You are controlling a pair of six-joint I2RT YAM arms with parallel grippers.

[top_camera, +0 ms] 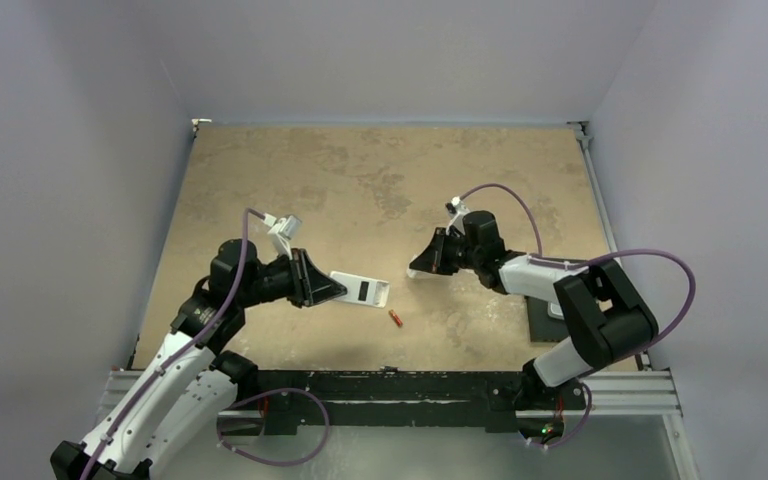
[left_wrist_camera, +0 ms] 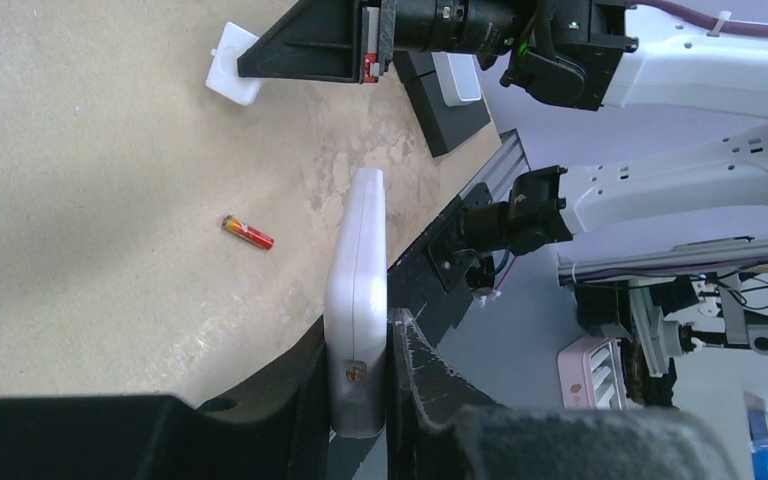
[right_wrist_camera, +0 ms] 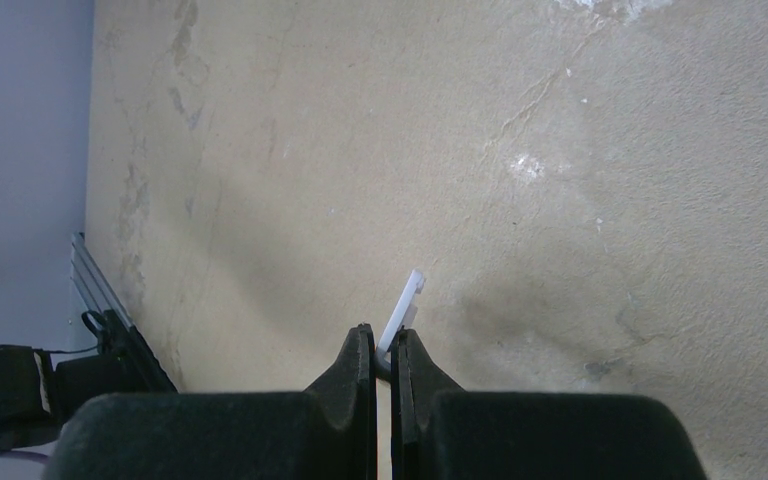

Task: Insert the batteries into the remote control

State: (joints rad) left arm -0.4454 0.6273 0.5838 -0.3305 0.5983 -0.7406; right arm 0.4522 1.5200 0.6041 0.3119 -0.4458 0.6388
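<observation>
left gripper is clamping the remote control near the bench's near edge, right gripper pinching a white piece, battery lying beside the remote, probably light and rolly, needing a mid-body pinch

Left of centre: the remote control sits in the left gripper, jaws clamped on its left end, free end pointing right. On the table lies one battery — just right of that free end, nearer the arm bases. Farther right and slightly behind, the right gripper pinches a small plastic piece. A pad lies by the right arm's base.
</observation>
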